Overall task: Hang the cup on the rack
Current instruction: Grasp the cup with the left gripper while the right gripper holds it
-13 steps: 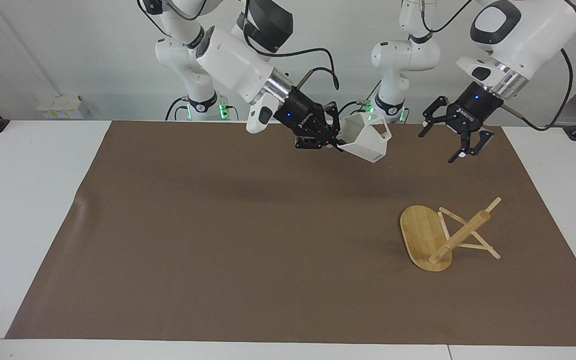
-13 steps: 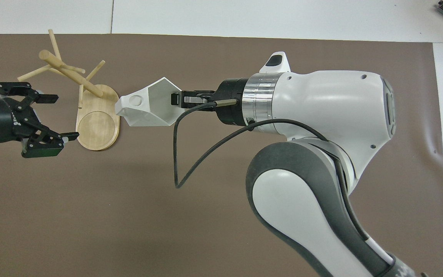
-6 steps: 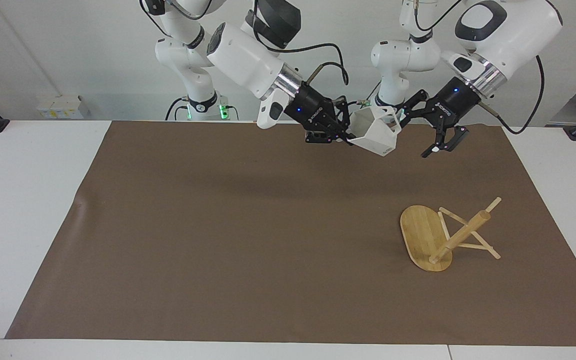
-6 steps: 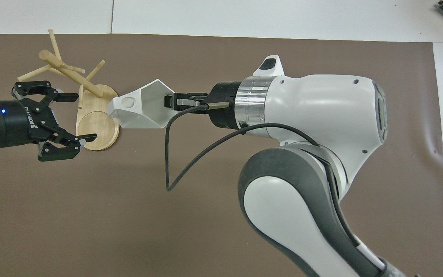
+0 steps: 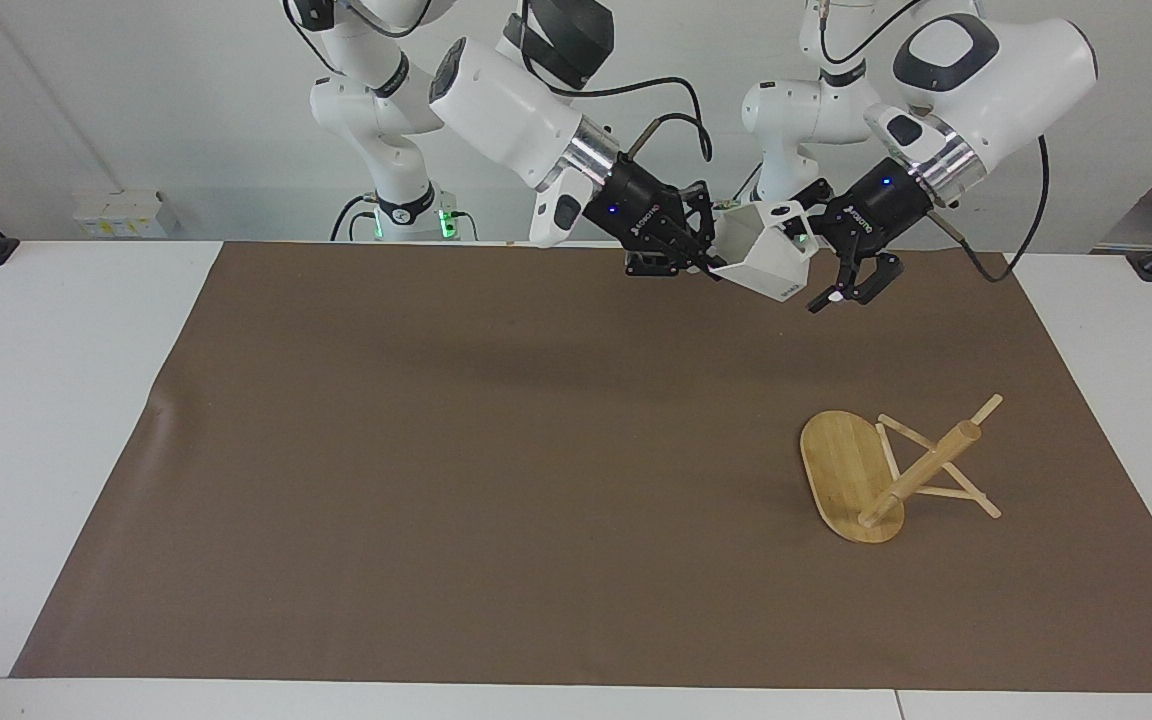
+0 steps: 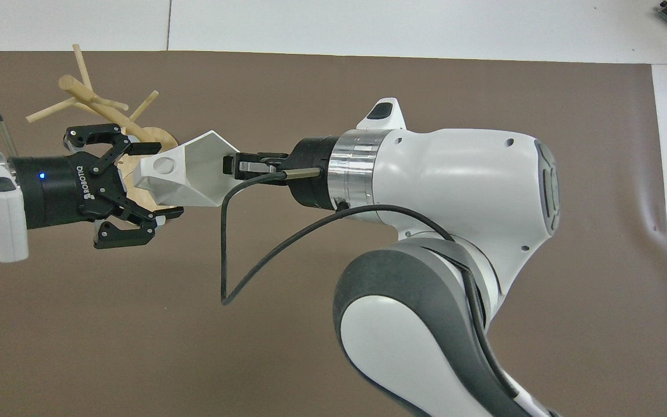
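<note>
We held the cup (image 5: 764, 258) up in the air in our right pincer (image 5: 704, 262), shut tight on its rim, over the worktop. Our left pincer (image 5: 822, 262) stood wide open around the cup's handle end. The rack (image 5: 891, 465) stood upright, well apart. We judged the left pincer should close slowly on the cup before the right let go.
</note>
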`<state>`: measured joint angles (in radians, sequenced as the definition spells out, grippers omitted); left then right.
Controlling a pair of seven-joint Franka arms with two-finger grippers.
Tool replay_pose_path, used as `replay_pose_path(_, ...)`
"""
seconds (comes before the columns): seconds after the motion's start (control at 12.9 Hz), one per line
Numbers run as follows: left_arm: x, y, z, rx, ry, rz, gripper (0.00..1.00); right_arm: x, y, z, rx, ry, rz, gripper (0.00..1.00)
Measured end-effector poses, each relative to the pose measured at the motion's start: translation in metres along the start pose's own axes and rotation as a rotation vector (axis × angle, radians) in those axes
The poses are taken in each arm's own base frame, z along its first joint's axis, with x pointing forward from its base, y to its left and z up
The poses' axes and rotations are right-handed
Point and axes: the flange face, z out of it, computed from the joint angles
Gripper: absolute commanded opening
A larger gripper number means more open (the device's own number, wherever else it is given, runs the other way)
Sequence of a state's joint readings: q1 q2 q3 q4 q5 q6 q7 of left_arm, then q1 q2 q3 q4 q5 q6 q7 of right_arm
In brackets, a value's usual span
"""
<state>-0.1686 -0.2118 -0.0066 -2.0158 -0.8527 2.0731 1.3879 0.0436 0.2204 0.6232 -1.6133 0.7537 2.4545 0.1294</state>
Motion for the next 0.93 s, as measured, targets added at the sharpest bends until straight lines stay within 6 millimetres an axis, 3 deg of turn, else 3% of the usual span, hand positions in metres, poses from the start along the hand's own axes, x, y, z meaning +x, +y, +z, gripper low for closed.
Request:
replay_pose_path(0.39,0.0085,0.0065,0.0074,-0.016,0.03,0.02,1.0,0.0015,0.003,0.0004,-0.002,0.001,0.004,0.0)
replay_pose_path(0.47,0.0086,0.0065,0.0074,-0.016,0.032,0.02,0.94,0.0015,0.003,0.0004,-0.002,0.001,0.004,0.0)
replay_pose_path(0.54,0.0087,0.0064,0.0073,-0.016,0.034,0.019,0.55,0.0014,0.0031,0.0005,-0.002,0.001,0.004,0.0)
replay_pose_path(0.62,0.0087,0.0063,0.0072,-0.016,0.036,0.019,0.24,0.0014,0.0031,0.0006,-0.002,0.001,0.004,0.0)
replay_pose_path(0.7,0.0087,0.0062,0.0071,-0.015,0.038,0.018,0.06,0.0014,0.0031,0.0006,-0.002,0.001,0.004,0.0)
replay_pose_path(0.78,0.0086,0.0065,0.0072,-0.017,0.038,0.019,0.0,0.0019,0.0033,0.0002,-0.002,0.004,0.005,0.0)
replay_pose_path(0.93,0.0081,0.0079,0.0083,-0.022,0.037,0.027,0.0,0.004,0.0053,-0.0004,-0.002,0.012,0.008,0.0)
